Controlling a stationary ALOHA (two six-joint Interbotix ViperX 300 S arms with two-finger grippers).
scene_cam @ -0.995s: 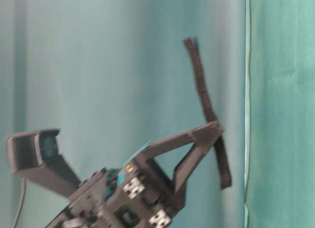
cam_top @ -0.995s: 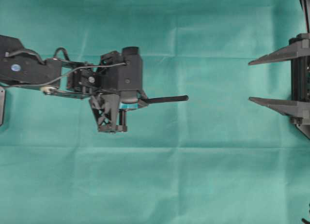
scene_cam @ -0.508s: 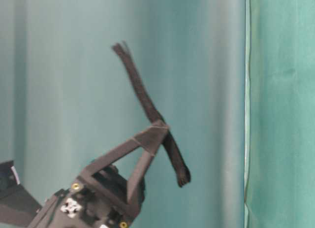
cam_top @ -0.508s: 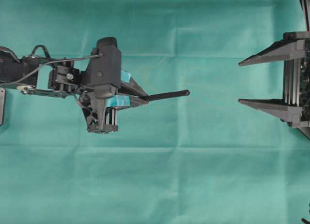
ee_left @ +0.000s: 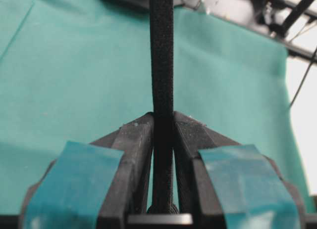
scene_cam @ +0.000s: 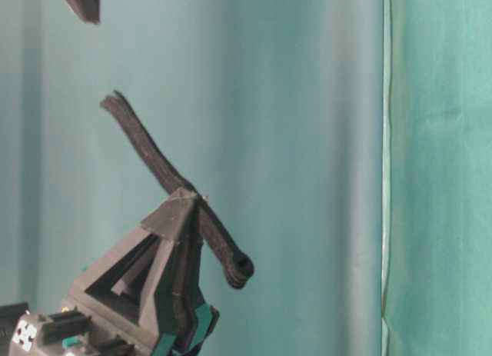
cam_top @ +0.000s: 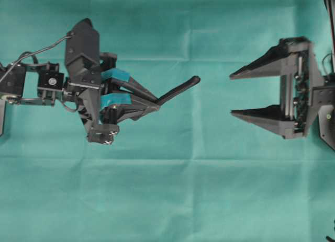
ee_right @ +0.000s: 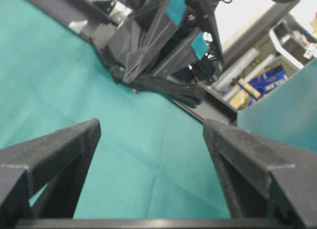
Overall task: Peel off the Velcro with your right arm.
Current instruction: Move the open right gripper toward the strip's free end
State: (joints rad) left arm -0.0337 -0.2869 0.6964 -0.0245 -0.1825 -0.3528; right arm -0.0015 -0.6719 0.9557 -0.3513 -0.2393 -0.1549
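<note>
The left gripper (cam_top: 156,102), its fingers wrapped in teal tape, is pinching the Velcro (cam_top: 179,90) partway along its length and offering it up above the green cloth (cam_top: 167,200). The free end is poking out past the clamped jaws toward the right gripper (cam_top: 231,94), which is waiting with its plain black jaws spread wide and nothing between them. The two grippers are facing each other well apart, so the step in hand looks like the approach for the peel, not the peel itself. The next move probably calls for the right arm to bring its open jaws around the strap's free end and catch one layer only, since closing on both would merely tug the whole strap.

Seen from the left wrist, the strap (ee_left: 161,56) is rising as a thin, fuzzy black band straight out from between the fingers (ee_left: 133,155). From table level it (scene_cam: 146,152) is bending gently, its short tail hanging behind the jaws and ending in a rounded tip where two layers seem to show.
</note>
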